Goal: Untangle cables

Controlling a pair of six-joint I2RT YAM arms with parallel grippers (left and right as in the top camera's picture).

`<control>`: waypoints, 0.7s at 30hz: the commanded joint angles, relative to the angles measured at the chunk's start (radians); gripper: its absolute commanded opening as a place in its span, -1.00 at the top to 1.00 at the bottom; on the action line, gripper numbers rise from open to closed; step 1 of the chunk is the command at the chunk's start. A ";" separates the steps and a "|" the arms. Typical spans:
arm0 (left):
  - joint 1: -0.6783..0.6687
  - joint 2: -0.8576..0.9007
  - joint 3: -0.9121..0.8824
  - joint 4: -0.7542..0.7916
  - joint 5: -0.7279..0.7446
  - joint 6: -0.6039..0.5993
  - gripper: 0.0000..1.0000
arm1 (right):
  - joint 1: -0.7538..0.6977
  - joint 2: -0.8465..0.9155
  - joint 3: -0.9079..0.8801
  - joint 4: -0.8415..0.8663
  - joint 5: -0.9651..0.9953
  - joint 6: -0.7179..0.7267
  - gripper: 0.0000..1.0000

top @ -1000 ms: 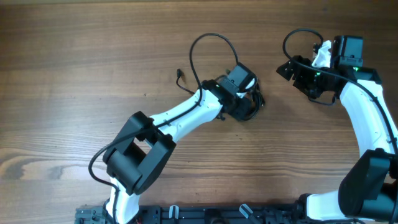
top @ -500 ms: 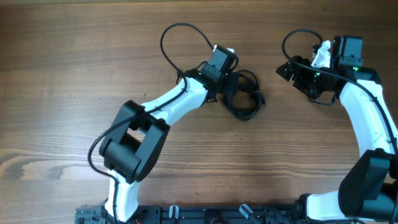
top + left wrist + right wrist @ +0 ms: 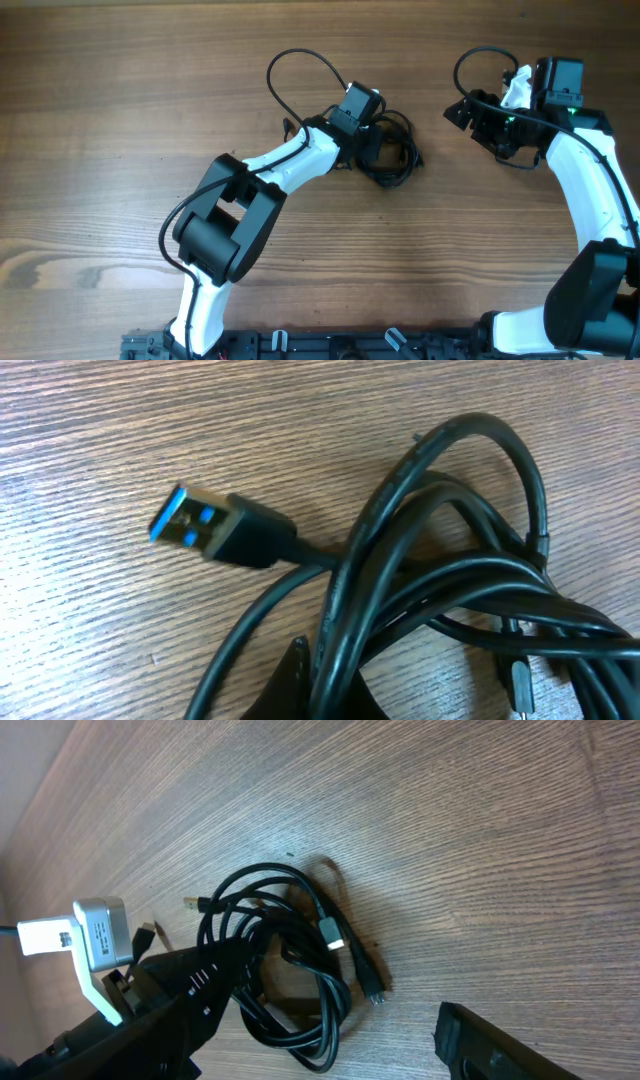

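Wooden surface (image 3: 110, 90). The left arm (image 3: 280, 165) lies diagonally across it, putting the left end effector (image 3: 372, 140) on the near-left edge of the cable bundle (image 3: 392, 155), which lies mid-surface. Judgement: this approach comes in from the side where a loose end lies.

Left wrist view: the USB plug (image 3: 215, 532), with a blue insert, lies flat on the wood, clear of the loops. Its lead runs back into the coil. Just right of it, several black strands cross one over another. Both dark fingertips show at the bottom edge, one on each side of a strand. The jaws are shut; cannot tell whether a strand is pinched.

Right wrist view, from the bundle's far side: a pale-tipped plug (image 3: 330, 934) lies on top of the loops.

The right end effector (image 3: 472, 108) stands off to the right, well apart from the bundle and touching no part of it. Its own camera shows only a dark sliver of it, but it is open. Judgement: it is placed to leave room, and is near enough to pin the coil if the USB end gets drawn out.
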State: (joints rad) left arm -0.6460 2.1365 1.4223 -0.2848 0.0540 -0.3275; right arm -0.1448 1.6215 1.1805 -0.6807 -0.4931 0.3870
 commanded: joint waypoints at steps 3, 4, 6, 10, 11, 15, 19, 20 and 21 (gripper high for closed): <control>0.011 -0.227 0.026 -0.003 0.038 0.001 0.92 | 0.052 0.008 0.005 0.025 -0.042 -0.059 -0.60; 0.011 -0.259 0.026 -0.004 0.048 0.001 0.92 | 0.064 0.008 0.005 0.035 -0.064 -0.080 -0.60; 0.011 -0.328 0.026 -0.019 0.078 0.000 0.92 | 0.095 0.008 0.005 0.053 -0.085 -0.103 -0.56; 0.016 -0.407 0.025 -0.050 0.119 -0.056 0.92 | 0.153 0.008 0.005 0.093 -0.092 -0.129 -0.51; 0.022 -0.420 0.025 -0.051 0.162 -0.056 0.92 | 0.161 0.008 0.005 0.098 -0.092 -0.126 -0.49; 0.047 -0.444 0.025 -0.048 0.245 -0.100 0.92 | 0.164 0.008 0.005 0.110 -0.093 -0.098 -0.40; 0.070 -0.444 0.025 -0.060 0.253 -0.108 0.92 | 0.164 0.008 0.005 0.150 -0.253 -0.103 -0.39; 0.071 -0.444 0.025 -0.060 0.252 -0.108 0.92 | 0.164 0.008 0.005 0.156 -0.279 -0.111 -0.38; 0.071 -0.444 0.025 -0.058 0.251 -0.107 0.92 | 0.164 0.008 0.005 0.156 -0.303 -0.127 -0.39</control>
State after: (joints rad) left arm -0.5804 1.7332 1.4334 -0.3511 0.2554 -0.4103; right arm 0.0174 1.6215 1.1805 -0.5339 -0.6685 0.2886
